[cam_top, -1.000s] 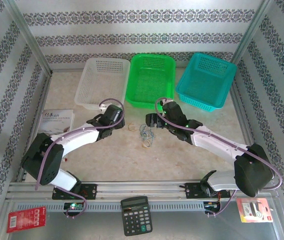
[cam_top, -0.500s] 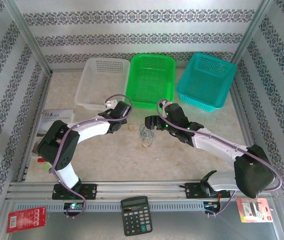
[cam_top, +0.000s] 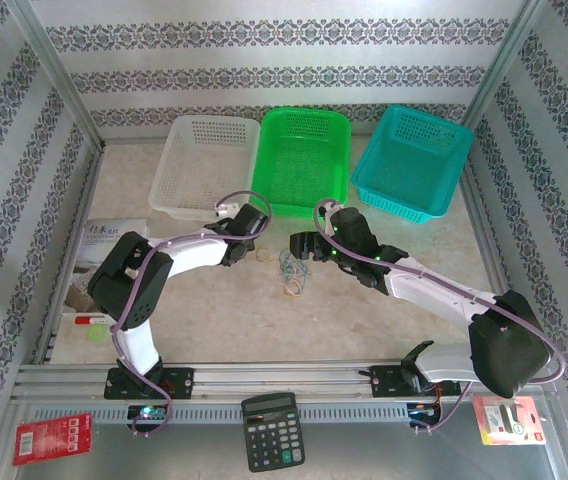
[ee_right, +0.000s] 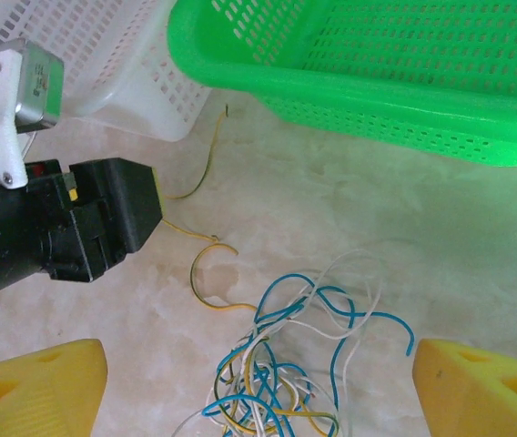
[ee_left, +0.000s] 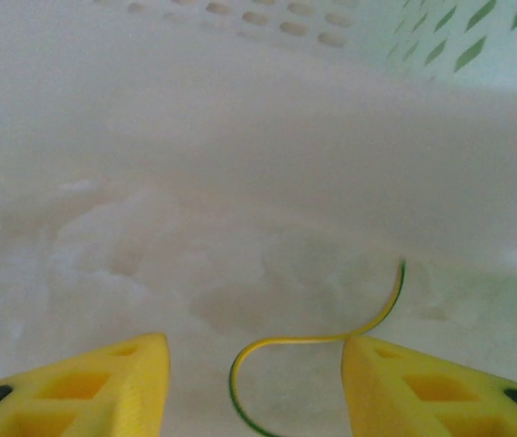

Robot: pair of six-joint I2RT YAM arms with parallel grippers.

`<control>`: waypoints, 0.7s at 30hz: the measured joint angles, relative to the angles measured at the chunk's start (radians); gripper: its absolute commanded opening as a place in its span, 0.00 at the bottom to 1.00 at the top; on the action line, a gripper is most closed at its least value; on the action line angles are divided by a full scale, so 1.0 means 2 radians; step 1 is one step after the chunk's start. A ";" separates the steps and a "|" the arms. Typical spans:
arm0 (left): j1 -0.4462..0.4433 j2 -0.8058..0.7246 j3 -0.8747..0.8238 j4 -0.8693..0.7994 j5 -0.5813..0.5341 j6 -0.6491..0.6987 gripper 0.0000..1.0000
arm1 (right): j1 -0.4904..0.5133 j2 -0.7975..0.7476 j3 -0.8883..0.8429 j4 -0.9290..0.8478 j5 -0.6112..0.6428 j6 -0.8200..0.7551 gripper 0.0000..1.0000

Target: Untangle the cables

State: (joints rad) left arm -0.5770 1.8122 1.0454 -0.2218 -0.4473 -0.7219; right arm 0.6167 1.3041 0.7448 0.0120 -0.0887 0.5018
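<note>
Walls (cam_top: 284, 60) papered in white with grey ornamental bands close in three sides, with slanted aluminium posts (cam_top: 59, 80) at the corners. The table (cam_top: 364, 320) is pale beige, seemingly marble-patterned, and a metal rail (cam_top: 284, 378) runs along its near edge. The light is soft and even.

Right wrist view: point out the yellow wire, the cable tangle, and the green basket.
yellow wire (ee_right: 194, 273), right wrist view, on its curled bend.
cable tangle (ee_right: 258, 369), right wrist view, on the knotted middle.
green basket (ee_right: 331, 91), right wrist view, on the near rim.

Left claw (ee_left: 254, 357) parted, yellow-green cable (ee_left: 306, 339) between (contact unclear)
</note>
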 measured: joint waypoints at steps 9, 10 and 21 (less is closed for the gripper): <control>0.000 0.018 0.017 -0.002 -0.003 0.006 0.44 | 0.000 0.000 0.000 0.000 -0.006 0.000 0.83; 0.000 0.019 0.017 -0.002 -0.003 0.005 0.44 | 0.000 0.000 0.000 0.000 -0.007 0.000 0.83; 0.000 0.024 0.018 -0.004 -0.002 0.000 0.38 | 0.000 0.000 0.000 0.000 -0.013 0.000 0.80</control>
State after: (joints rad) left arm -0.5770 1.8610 1.0813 -0.2295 -0.4522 -0.7227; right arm 0.6170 1.3037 0.7448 0.0124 -0.1146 0.5026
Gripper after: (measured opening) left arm 0.412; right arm 0.807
